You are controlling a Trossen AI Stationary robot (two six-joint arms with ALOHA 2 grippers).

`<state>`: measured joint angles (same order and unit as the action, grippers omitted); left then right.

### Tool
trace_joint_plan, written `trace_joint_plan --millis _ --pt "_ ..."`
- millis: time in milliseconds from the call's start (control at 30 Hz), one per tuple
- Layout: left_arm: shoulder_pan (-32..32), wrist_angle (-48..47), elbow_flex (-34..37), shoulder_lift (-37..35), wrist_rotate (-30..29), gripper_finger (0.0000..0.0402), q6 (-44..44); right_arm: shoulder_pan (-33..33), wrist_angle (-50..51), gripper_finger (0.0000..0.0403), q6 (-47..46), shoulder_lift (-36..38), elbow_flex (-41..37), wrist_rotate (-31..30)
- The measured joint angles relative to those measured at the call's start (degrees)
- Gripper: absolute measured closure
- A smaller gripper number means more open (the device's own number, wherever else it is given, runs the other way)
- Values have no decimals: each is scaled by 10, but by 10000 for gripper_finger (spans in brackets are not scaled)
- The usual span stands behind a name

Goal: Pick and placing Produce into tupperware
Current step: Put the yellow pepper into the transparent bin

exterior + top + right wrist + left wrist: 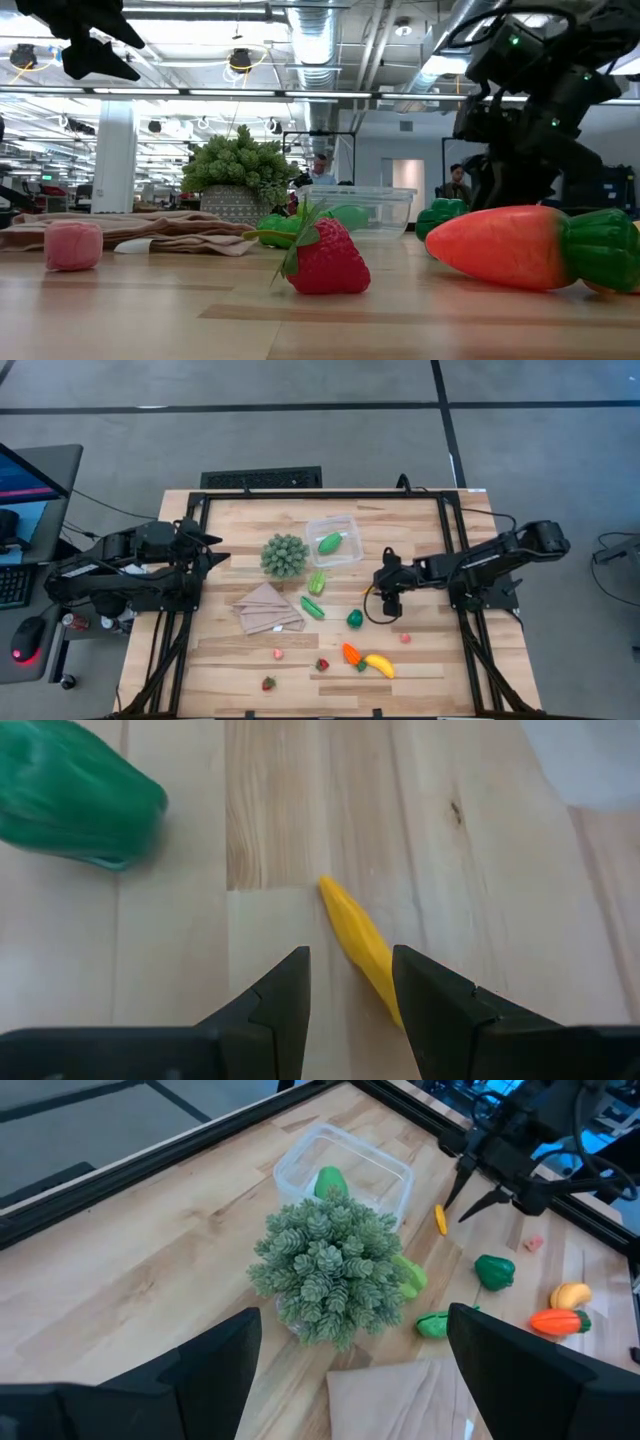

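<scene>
Right wrist view, right hand (350,985) open, straddling yellow piece (362,948)

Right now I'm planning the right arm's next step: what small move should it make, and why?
Probably lower the right gripper and close on the yellow piece. Its open fingers already straddle that piece lying on the table, and the tupperware holds only one green piece.
</scene>
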<state>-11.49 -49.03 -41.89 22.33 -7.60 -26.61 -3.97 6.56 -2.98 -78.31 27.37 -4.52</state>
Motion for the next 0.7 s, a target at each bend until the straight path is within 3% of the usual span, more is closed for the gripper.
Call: trace_joint_plan --millis 433,700 --pt "0 -1 0 0 -3 91 2 0 -3 269 -1 -67 26 -4" --pt "0 -1 0 0 -3 91 3 0 -5 308 -15 -70 26 0"
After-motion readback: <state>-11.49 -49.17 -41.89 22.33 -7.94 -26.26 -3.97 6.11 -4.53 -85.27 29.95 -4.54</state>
